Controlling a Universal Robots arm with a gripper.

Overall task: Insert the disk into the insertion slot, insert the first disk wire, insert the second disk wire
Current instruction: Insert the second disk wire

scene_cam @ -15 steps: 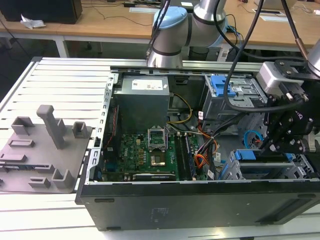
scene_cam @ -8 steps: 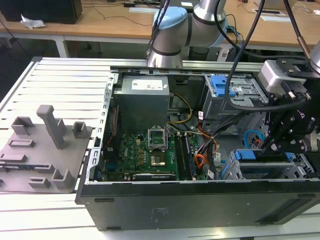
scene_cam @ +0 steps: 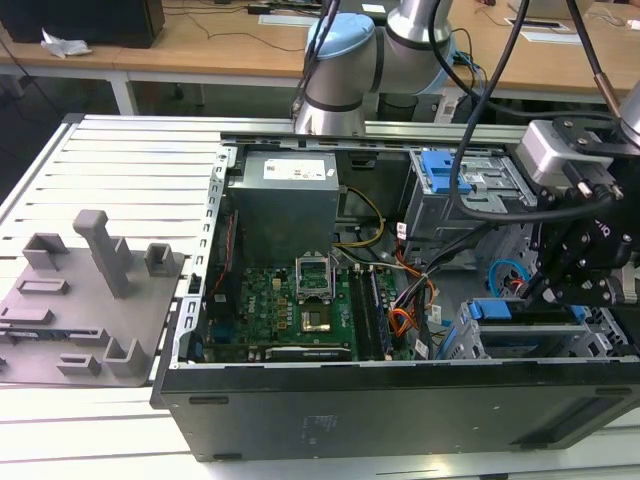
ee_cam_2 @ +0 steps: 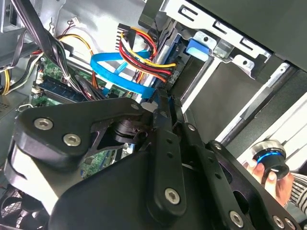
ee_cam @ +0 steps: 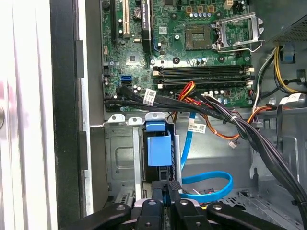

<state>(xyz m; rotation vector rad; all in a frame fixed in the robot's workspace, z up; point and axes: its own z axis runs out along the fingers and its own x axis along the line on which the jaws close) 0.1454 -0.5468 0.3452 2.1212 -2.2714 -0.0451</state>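
Black linkage arms of your gripper (ee_cam: 169, 188) fill the near edge of the first wrist view, and its fingers are pressed together on the top edge of the disk (ee_cam: 158, 151), whose blue carrier stands upright inside the slot (ee_cam: 122, 158), the silver cage at the corner of the open computer case (scene_cam: 400, 405). In the exterior view you see the gripper (scene_cam: 545, 290) down at the case's right end over that same blue-edged disk (scene_cam: 520, 312). Just beside the slot, the second wire (ee_cam: 211, 184) lies in a flat light-blue loop on the case floor; in the second wrist view it curves past an orange-red-yellow wire bundle (ee_cam_2: 141, 52) close to the fingers (ee_cam_2: 163, 110). Thick black cables (ee_cam: 240, 129) cross between the slot and the motherboard (ee_cam: 192, 48), near your working space. A blue-latched bay (scene_cam: 455, 185) sits further back in the case. White labels on the cables and the power supply (scene_cam: 285, 195) cannot be read. A person's hand (ee_cam_2: 276, 175) holds a round knob outside the case.
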